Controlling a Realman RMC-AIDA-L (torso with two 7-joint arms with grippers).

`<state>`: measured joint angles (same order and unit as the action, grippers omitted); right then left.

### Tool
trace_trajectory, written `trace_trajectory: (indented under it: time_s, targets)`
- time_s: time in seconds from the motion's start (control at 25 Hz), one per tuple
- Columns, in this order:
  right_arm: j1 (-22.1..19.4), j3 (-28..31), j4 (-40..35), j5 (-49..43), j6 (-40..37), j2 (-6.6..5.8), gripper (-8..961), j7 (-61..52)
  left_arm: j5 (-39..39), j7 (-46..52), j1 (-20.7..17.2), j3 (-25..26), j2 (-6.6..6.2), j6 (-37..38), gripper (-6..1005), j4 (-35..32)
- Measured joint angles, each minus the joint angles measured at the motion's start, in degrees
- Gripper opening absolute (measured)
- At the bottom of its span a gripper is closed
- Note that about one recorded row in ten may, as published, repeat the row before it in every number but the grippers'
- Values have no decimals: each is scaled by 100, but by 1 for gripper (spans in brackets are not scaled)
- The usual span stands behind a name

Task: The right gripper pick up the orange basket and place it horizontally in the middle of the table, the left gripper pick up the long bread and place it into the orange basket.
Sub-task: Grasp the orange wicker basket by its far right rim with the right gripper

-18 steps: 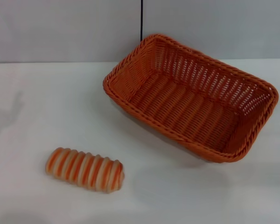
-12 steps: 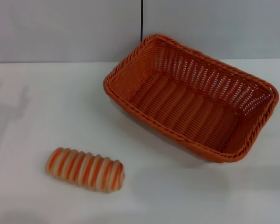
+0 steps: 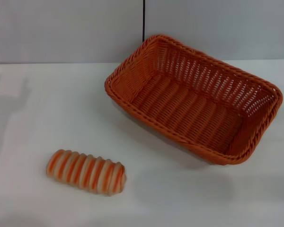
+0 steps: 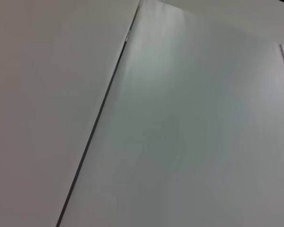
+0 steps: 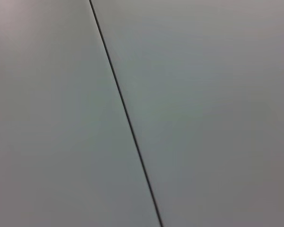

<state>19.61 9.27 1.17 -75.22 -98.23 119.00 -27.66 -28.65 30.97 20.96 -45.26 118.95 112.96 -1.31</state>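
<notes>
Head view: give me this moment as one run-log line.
orange basket: empty, angled, right-rear of table | long bread: on table, front-left, apart from basket | left tool, right tool: not in view

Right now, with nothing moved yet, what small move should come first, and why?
Probably bring the right gripper, which no view shows, down toward the basket. It lies skewed at the table's far right, empty, not level in the middle. The bread lies apart from it at the near left, so it should wait until the basket is set.
</notes>
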Motion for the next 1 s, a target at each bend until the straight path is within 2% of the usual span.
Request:
trace_trajectory:
  time_s: [0.28,0.52,0.64,0.8,1.0]
  targets:
    - [167,379,-61,0,60,-12,693,9,0,4,262,188,-26,-365,782,2]
    - [327,849,-124,0,126,-37,691,-568,0,42,423,318,-21,-604,783,7]
    - [423,851,-402,-1,297,-67,690,-1352,0,57,505,409,-21,-768,783,8]
    - [586,782,-1132,-65,581,-159,689,-3175,-2,47,600,500,-22,-918,783,8]
    - [567,79,-1892,-88,579,-317,687,-4188,1,18,554,594,-21,-880,782,14]
